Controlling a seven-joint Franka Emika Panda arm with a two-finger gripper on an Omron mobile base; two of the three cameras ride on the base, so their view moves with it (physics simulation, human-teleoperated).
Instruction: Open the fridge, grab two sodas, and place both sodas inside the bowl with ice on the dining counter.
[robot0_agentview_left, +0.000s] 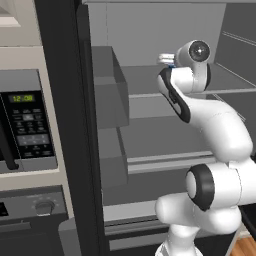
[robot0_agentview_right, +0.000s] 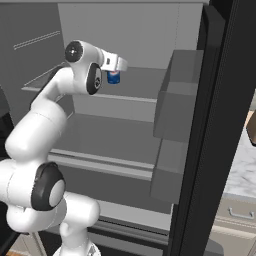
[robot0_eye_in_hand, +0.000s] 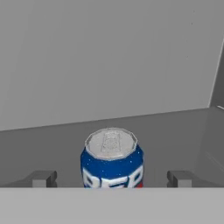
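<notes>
We see fridge open, grey interior across centre of both base views. Microwave at left edge of left base view. White arm reaches to upper shelf. Gripper wide open, fingertips either side of soda, not touching. Soda upright on shelf, bottom centre of hand view, blue and white.

A beige-framed microwave with a green clock display sits at the left, above an oven control panel with 1 round knob.

A cream drawer shows at the lower right.
</notes>
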